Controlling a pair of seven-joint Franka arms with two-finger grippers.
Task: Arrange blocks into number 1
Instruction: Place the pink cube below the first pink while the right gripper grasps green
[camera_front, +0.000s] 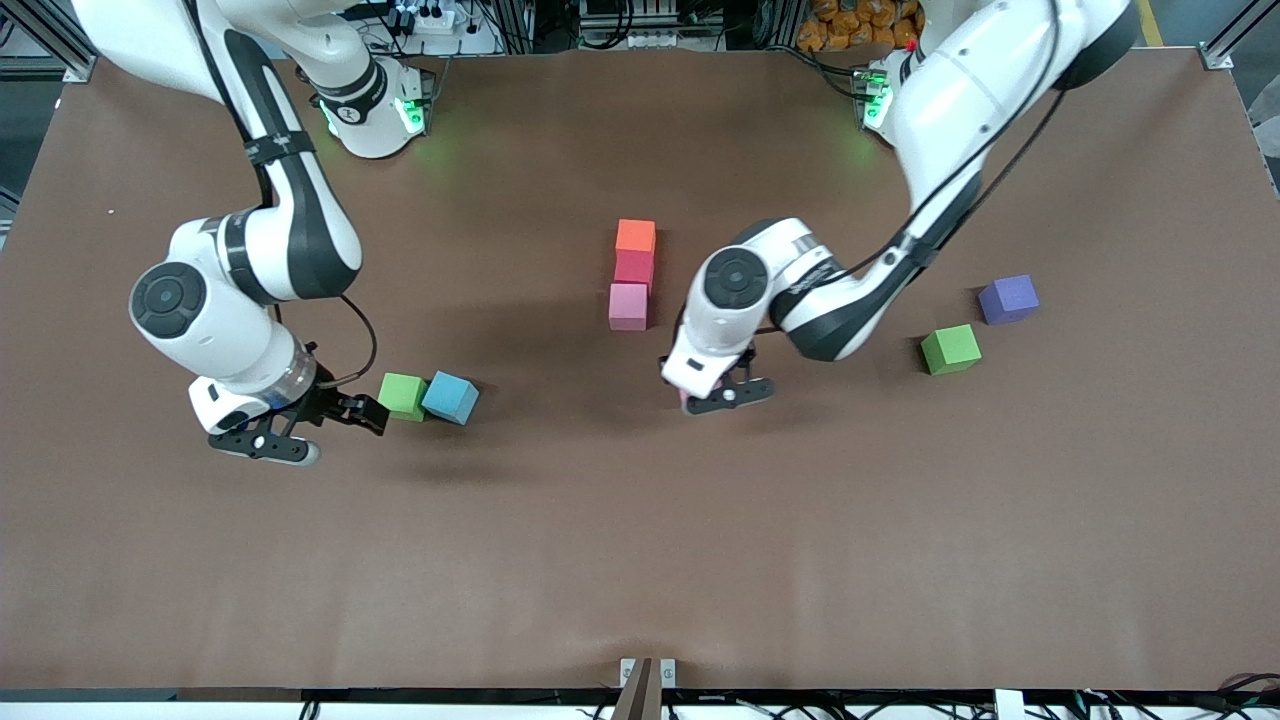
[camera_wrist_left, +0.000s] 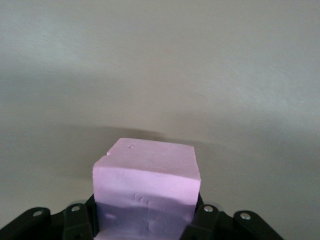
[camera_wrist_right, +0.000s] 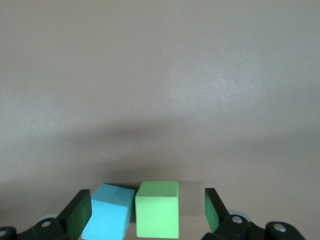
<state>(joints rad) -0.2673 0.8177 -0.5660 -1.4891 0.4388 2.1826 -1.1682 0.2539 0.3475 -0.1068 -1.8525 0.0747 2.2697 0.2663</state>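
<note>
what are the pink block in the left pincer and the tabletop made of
Pink block: looks like soft foam with a matte finish; its faces show small dents and no shine, and the left pincer is shut on it.

Tabletop: probably a matte brown mat or felt-like sheet; it looks even and dull with a fine grain. What lies under it cannot be seen.

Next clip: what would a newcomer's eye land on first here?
Probably the short column mid-table: orange block, red block and pink block in a line running toward the front camera. Then the left tool, shut on a second pink block just beside that column's near end. The right tool is open beside a green block touching a blue block.
</note>
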